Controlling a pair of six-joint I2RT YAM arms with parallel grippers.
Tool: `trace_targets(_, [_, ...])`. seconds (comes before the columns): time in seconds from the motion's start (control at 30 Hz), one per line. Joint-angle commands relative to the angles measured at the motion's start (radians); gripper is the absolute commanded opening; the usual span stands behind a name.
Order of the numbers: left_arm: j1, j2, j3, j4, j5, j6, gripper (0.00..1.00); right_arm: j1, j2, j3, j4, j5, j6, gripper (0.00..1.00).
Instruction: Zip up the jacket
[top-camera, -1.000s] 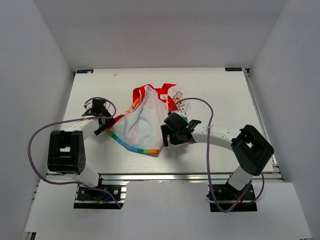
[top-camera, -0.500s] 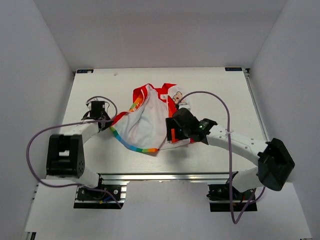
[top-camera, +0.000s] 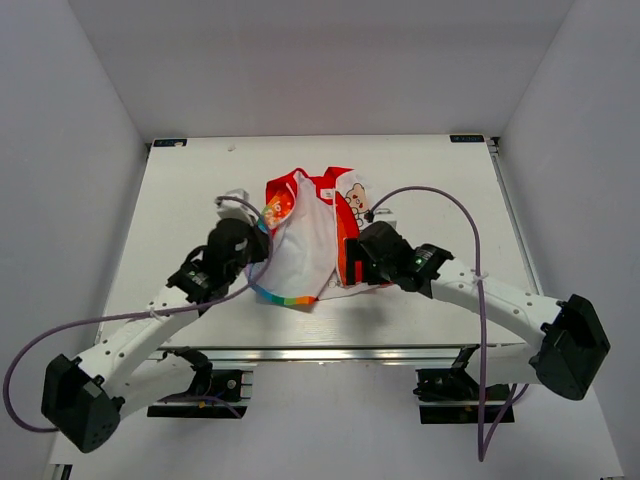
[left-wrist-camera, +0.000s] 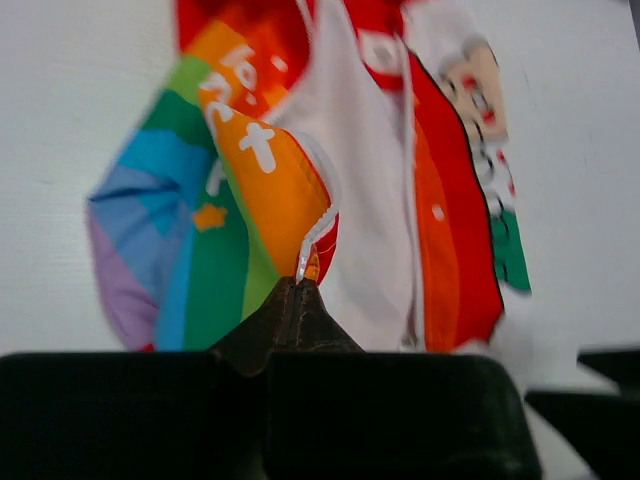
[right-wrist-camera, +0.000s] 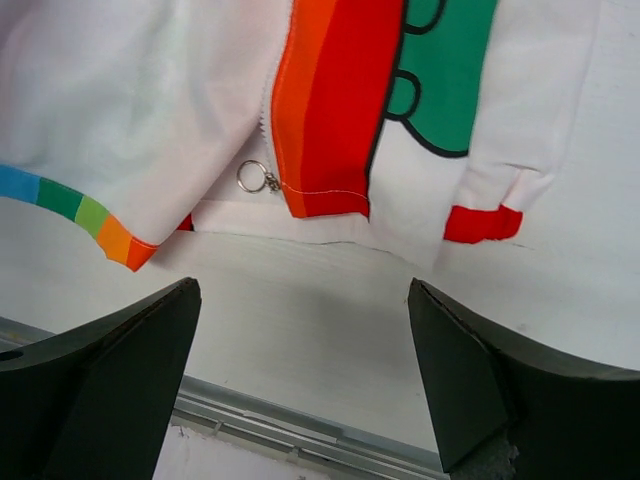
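Observation:
The jacket (top-camera: 312, 236) lies mid-table, white with red trim and a rainbow hem. My left gripper (top-camera: 258, 240) is shut on the zipper edge at the corner of the jacket's (left-wrist-camera: 365, 210) left front panel, holding it folded up toward the middle; in the left wrist view the white zipper tape enters the closed tips of the left gripper (left-wrist-camera: 298, 286). My right gripper (top-camera: 350, 262) stands open just in front of the jacket's (right-wrist-camera: 140, 110) lower edge, with only bare table between the fingers of the right gripper (right-wrist-camera: 305, 335). A metal zipper ring (right-wrist-camera: 255, 178) lies by the red-orange strip.
The table's front aluminium rail (right-wrist-camera: 270, 420) runs just below my right gripper. Purple cables (top-camera: 440, 200) arc from both wrists over the table. White walls close in the table (top-camera: 180, 190) on three sides.
My left gripper shut on the jacket's left hem corner and swung right, folding that panel toward the middle. The right arm stretched out flatter, its gripper still open by the hem.

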Motion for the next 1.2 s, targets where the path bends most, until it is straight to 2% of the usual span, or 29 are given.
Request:
trace_targets(0.0, [-0.171,0.006,0.005,-0.080,-0.039,0.037,0.00,-0.017,-0.065,-0.031,-0.042,0.066,0.066,0.89])
trace_targets(0.03, [-0.297,0.019,0.008,-0.086,-0.056,0.034,0.00,-0.022,-0.075,-0.039,-0.048,0.075,0.075,0.89])
trace_targets(0.1, [-0.435,0.097,0.019,-0.078,-0.111,0.018,0.00,-0.040,-0.112,-0.068,-0.053,0.086,0.083,0.89])
trace_targets(0.13, [-0.559,0.137,0.025,-0.072,-0.112,0.022,0.00,-0.048,-0.123,-0.078,-0.051,0.085,0.092,0.89])
trace_targets(0.23, [-0.719,0.337,0.100,-0.125,-0.121,0.001,0.00,-0.074,-0.169,-0.119,-0.053,0.072,0.101,0.89])
trace_targets(0.33, [-0.760,0.483,0.198,-0.251,-0.151,-0.039,0.00,-0.094,-0.206,-0.153,-0.048,0.066,0.097,0.89])
trace_targets(0.37, [-0.761,0.499,0.224,-0.279,-0.162,-0.067,0.12,-0.099,-0.216,-0.156,-0.050,0.065,0.087,0.89])
trace_targets(0.4, [-0.761,0.510,0.232,-0.315,-0.162,-0.070,0.52,-0.099,-0.220,-0.159,-0.041,0.060,0.074,0.89])
trace_targets(0.43, [-0.760,0.507,0.237,-0.323,-0.155,-0.073,0.70,-0.099,-0.223,-0.164,-0.032,0.048,0.057,0.89])
trace_targets(0.47, [-0.761,0.497,0.240,-0.331,-0.138,-0.082,0.76,-0.099,-0.229,-0.167,-0.021,0.019,0.016,0.89])
trace_targets(0.5, [-0.760,0.481,0.238,-0.339,-0.123,-0.081,0.77,-0.099,-0.232,-0.168,0.004,0.002,-0.009,0.89])
trace_targets(0.53, [-0.761,0.440,0.237,-0.340,-0.115,-0.081,0.98,-0.099,-0.238,-0.173,0.016,-0.030,-0.032,0.89])
trace_targets(0.77, [-0.729,0.233,0.171,-0.321,-0.168,-0.134,0.98,-0.073,-0.220,-0.153,0.113,-0.106,-0.169,0.87])
trace_targets(0.83, [-0.622,0.210,0.127,-0.270,-0.115,-0.157,0.98,-0.060,-0.166,-0.122,0.119,-0.096,-0.178,0.86])
trace_targets(0.87, [-0.571,0.196,0.101,-0.238,-0.075,-0.160,0.98,-0.054,-0.145,-0.113,0.134,-0.095,-0.180,0.80])
trace_targets(0.9, [-0.465,0.193,0.070,-0.150,0.025,-0.160,0.98,-0.053,-0.123,-0.102,0.145,-0.095,-0.181,0.77])
trace_targets(1.0, [-0.321,0.240,-0.018,-0.002,0.178,-0.176,0.98,-0.051,-0.033,-0.084,0.197,-0.101,-0.183,0.69])
trace_targets(1.17, [-0.278,0.409,0.048,0.032,0.200,-0.145,0.98,-0.051,0.138,-0.042,0.240,-0.087,-0.173,0.63])
